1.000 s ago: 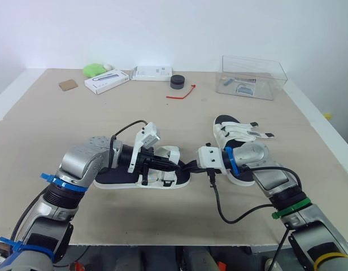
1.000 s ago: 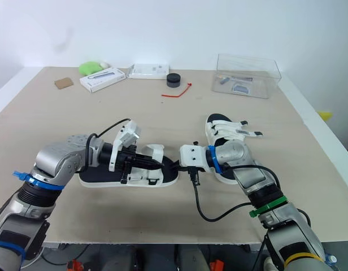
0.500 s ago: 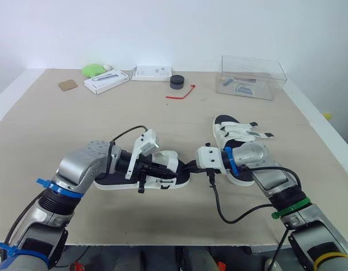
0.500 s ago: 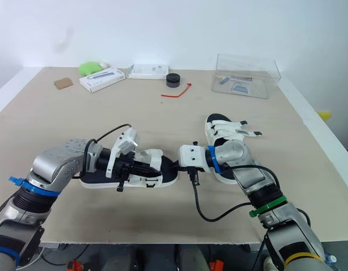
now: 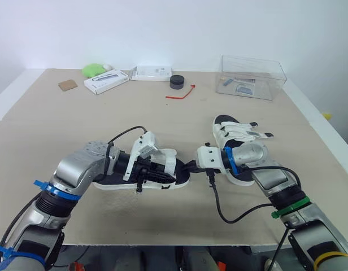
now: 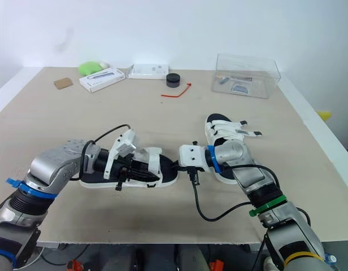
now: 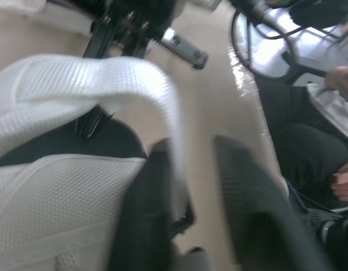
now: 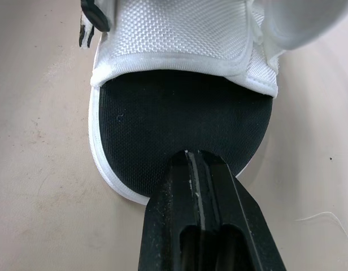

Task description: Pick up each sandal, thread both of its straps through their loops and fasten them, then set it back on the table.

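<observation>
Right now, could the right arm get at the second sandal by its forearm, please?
Probably not yet: the right gripper is shut on the sole edge of the near sandal. The second sandal lies right by its forearm, so it looks reachable once released.

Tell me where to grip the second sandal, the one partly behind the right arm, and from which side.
Probably the sole's bare far end, pinched across its thickness, coming in from the left. The second sandal lies flat; its strap tips jut right, and the right arm covers its near end.
</observation>
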You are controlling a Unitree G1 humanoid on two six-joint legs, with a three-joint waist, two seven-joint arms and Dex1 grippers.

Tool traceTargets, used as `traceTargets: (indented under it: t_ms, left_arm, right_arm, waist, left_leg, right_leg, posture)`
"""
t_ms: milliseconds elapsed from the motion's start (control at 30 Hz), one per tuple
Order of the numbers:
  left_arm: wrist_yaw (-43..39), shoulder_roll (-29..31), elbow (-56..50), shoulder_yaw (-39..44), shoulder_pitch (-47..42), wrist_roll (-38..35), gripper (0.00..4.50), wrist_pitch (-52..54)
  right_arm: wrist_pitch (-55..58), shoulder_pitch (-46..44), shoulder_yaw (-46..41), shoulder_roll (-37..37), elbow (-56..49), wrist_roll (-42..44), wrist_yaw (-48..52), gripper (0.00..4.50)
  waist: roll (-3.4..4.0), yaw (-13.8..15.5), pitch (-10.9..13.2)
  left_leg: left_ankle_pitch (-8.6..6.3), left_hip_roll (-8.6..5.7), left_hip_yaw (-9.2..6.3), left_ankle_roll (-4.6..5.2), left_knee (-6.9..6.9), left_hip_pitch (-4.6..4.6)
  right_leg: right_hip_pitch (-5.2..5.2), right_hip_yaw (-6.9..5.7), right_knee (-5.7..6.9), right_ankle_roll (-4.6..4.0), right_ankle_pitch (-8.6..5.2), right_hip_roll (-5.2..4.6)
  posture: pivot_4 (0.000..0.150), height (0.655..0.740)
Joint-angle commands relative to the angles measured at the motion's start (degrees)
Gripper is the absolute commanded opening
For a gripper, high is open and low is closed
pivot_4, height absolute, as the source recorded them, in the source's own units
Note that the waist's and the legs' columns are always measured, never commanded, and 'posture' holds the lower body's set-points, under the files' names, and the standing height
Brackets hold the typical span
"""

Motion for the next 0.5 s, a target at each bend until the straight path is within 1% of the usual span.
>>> traceTargets:
  t_ms: [33, 67, 233, 333, 400, 500]
  left_arm:
    - [-3.5, 2.4, -3.3, 3.8, -2.8, -4.1, 3.11, 0.7]
    - [-4.5, 3.5, -4.3, 5.0, -3.3, -5.9, 3.54, 2.0]
    - [-7.5, 9.8, -7.8, 9.5, -3.6, -11.7, 3.54, 6.0]
    - [-8.6, 13.6, -9.8, 13.8, -2.1, -19.5, 3.54, 12.5]
    - [-10.2, 17.2, -13.4, 16.3, 2.3, -23.8, 3.54, 15.2]
    - [-6.6, 18.6, -16.5, 19.5, 7.6, -27.2, 3.54, 16.7]
  right_arm:
    - [0.8, 0.7, 1.0, -1.5, 3.3, -3.7, 0.1, 0.0]
    - [0.7, 0.6, 1.1, -1.5, 3.4, -3.7, 0.1, 0.0]
    - [0.4, 0.4, 1.2, -1.4, 3.7, -3.8, 0.5, 0.0]
    - [-0.1, 0.1, 1.3, -1.3, 4.3, -3.8, 0.6, 0.0]
    - [-0.4, -0.2, 1.5, -1.1, 4.8, -3.9, 0.7, 0.0]
    - [-1.0, -0.6, 1.8, -0.7, 5.5, -3.9, 0.8, 0.0]
  waist:
    - [0.0, 0.0, 0.0]
    - [0.0, 0.0, 0.0]
    - [0.01, 0.0, 0.0]
    - [-0.03, -0.1, 0.0]
    - [-0.02, -0.2, 0.1]
    - [-0.01, -0.3, 0.1]
  left_leg:
    - [0.0, 0.0, 0.02, 0.0, 0.01, 0.0]
    - [0.0, -0.01, 0.03, 0.0, 0.01, -0.01]
    - [0.0, 0.01, 0.02, 0.0, -0.02, -0.03]
    - [0.0, 0.01, 0.01, 0.0, -0.02, -0.04]
    - [0.0, 0.0, 0.01, 0.0, -0.02, 0.0]
    - [0.0, 0.03, 0.06, 0.0, -0.04, 0.03]
  right_leg:
    - [0.0, 0.02, 0.0, 0.0, 0.0, 0.0]
    - [-0.01, 0.04, 0.0, 0.0, 0.0, 0.0]
    - [-0.05, 0.02, 0.0, 0.0, 0.0, 0.01]
    - [-0.06, 0.01, 0.0, -0.04, -0.03, 0.0]
    - [-0.03, 0.01, 0.0, -0.05, -0.04, -0.01]
    - [-0.04, 0.06, 0.0, -0.09, -0.07, -0.02]
  posture:
    - [0.15, 0.74]
    - [0.15, 0.74]
    - [0.15, 0.74]
    - [0.15, 0.74]
    - [0.15, 0.74]
    - [0.15, 0.74]
